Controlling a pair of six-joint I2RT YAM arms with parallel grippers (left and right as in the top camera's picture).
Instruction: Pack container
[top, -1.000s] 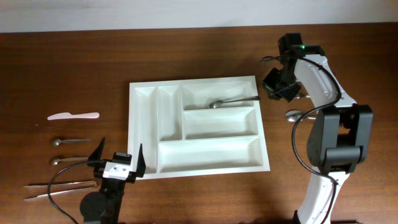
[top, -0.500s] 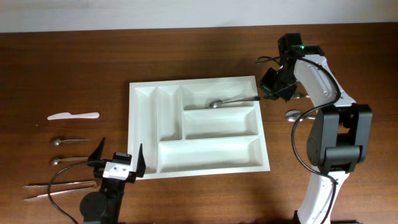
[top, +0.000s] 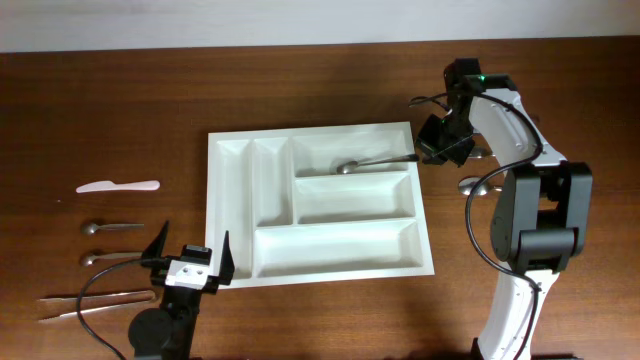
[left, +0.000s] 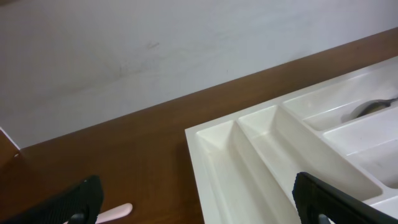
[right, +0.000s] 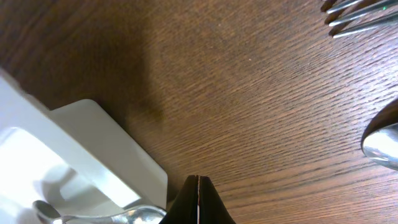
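Container (top: 340, 245): white five-bay cutlery tray, flat on the desk (top: 120, 100), mid-desk between the two arms. One spoon (top: 375, 162) lies in the far wide bay, handle tip over the right rim. Other bays are bare.

Handling, my read:
- Moulded plastic, so stiff, light for its footprint, and glossy (low friction).
- Far too wide for either claw to span. The only holds are the outer lip or a divider wall, pinched from above.
- A single-corner pinch will likely let it pivot or flex. Mid-edge of a long side is better, or both arms on opposite rims.
- Packing probably needs no lift, but being light it may skate on the desk if a utensil or finger knocks the rim.

Left claw (top: 190, 250): spread wide, nothing in it, just beside the container's near-left corner.

Right claw (top: 440, 143): just off the far-right corner. Its wrist view shows the fingertips (right: 186, 205) pressed together with only a seam between. The spoon handle runs up to them at the frame edge; can't tell if they touch.

Loose items: pink knife (top: 118, 186) well left of the container; fork tines (right: 360, 16) and a second spoon (right: 380, 148) on the right.
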